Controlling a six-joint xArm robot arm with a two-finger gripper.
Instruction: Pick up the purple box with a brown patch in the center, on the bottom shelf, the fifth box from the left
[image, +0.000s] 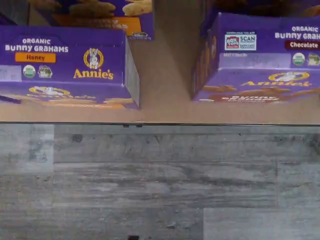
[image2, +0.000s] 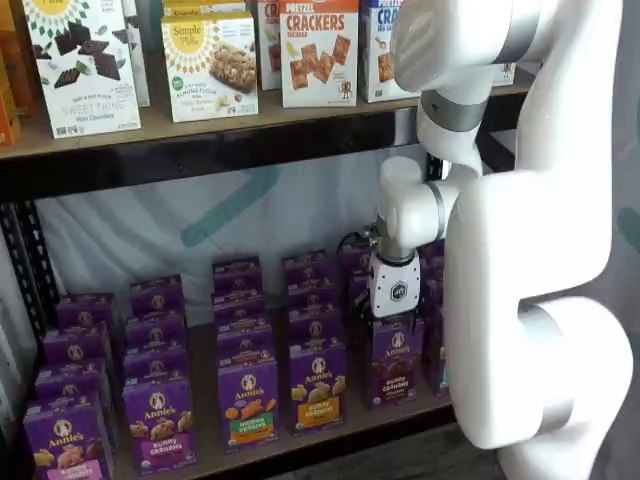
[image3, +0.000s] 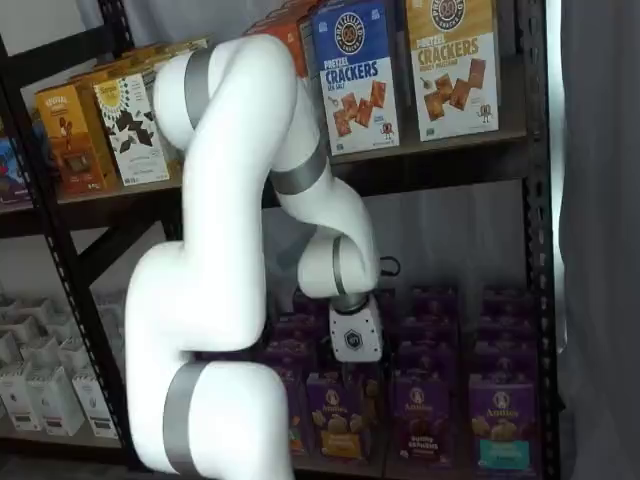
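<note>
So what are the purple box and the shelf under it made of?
The purple box looks like thin printed cardboard with a slight sheen: sharp folded edges and printed pictures. The bottom shelf looks like a plain matte brown board, probably pressed wood, with a dark edge that looks like metal.

We see a shop-style mock-up. Black metal shelving (image2: 200, 155) carries rows of retail cartons: cracker boxes (image3: 357, 75) above, purple snack boxes (image2: 247, 400) below.

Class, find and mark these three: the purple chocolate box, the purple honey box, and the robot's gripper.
Chocolate box (image2: 394, 362), a shelf view, on its brown front patch.
Honey box (image: 65, 60), wrist view, on its purple top panel.
Gripper (image2: 395, 283), a shelf view, on its white body.
</note>
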